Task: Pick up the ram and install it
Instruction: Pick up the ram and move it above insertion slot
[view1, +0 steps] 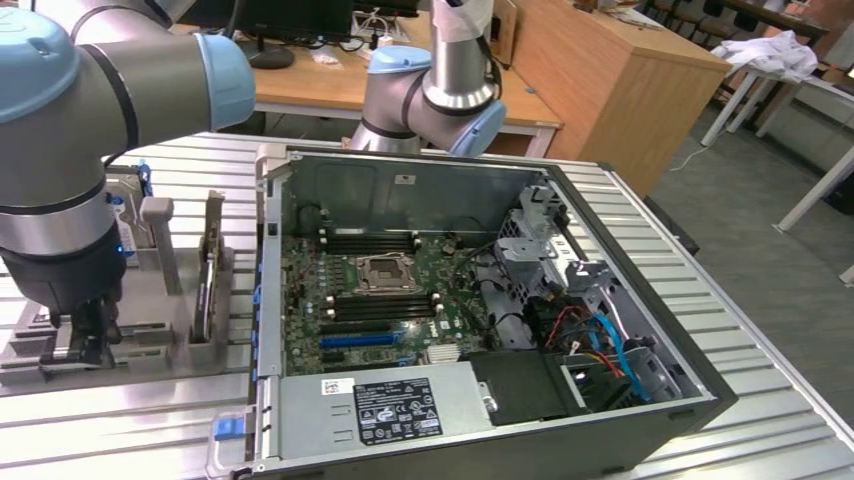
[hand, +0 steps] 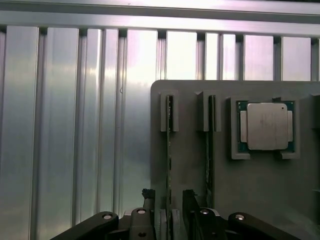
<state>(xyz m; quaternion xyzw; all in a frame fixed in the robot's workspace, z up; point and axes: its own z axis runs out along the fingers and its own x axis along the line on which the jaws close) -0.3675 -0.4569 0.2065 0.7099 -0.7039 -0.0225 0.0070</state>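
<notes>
From here I see the gripper (hand: 168, 199) with its jaws wide apart and nothing held. In the wrist view the fingers (hand: 189, 202) stand on either side of the ram (hand: 169, 150). The ram sits on edge in a slot of the grey holder (hand: 260, 190) on the ribbed table (hand: 75, 125). A second stick (hand: 210, 150) stands in the next slot, and the processor (hand: 265, 126) lies flat just beyond that. I cannot tell whether the fingers are low enough to reach the board or are above it. In the exterior view the gripper (view1: 84, 342) hangs over the holder, at the exterior view's left of the open case (view1: 641, 420) and its motherboard (view1: 387, 300). I judge the ram light, stiff and thin, with chips that won't take a hard squeeze. I'd pinch the two flat faces near mid-length, square to the board, keeping off the neighbouring stick.
</notes>
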